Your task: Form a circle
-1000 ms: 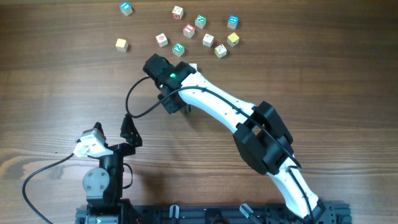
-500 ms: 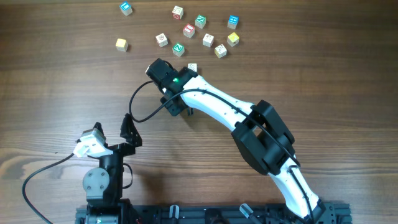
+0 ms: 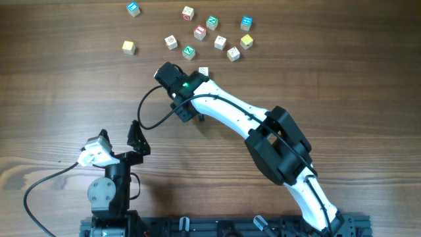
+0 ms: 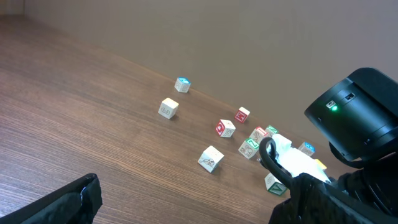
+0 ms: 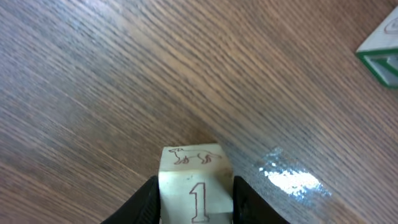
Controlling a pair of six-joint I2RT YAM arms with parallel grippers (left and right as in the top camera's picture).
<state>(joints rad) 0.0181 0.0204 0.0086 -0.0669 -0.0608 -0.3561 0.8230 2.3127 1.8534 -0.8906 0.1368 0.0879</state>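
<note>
Right gripper (image 5: pixel 196 200): dark fingers (image 5: pixel 144 202) sit close to both sides of the numbered cube (image 5: pixel 196 180), but the jaws have loosened around it, and the cube rests on the wooden table (image 5: pixel 93 74). The face toward the wrist camera reads "1" in red-brown outline. The adjoining upper face carries a line drawing of a four-legged, fox-like animal in the same ink. Ahead of this gripper and off to its right, a green-edged cube (image 5: pixel 380 53) is cut by the frame, and its marking is unreadable. In the overhead view the fingers are hidden under the wrist. A whitish cube (image 3: pixel 203 70) shows just at the far edge of the wrist, and I cannot tell whether it is the numbered one. The circle (image 3: pixel 199 31) lies just beyond the right gripper, away from the robot's base, apart from it. It is a loose ring of small cubes around a red-marked one, with gaps between them and a few more cubes trailing to the right. Green, red, blue and tan marks are visible, but the characters are too small to read. Further left of the gripper, apart from the ring, sit a blue-topped cube (image 3: pixel 133 8) and a yellowish cube (image 3: pixel 127 47). Left gripper (image 3: pixel 137 137): raised near the base, well behind the right one, with its jaws spread wide and nothing between them.
</note>
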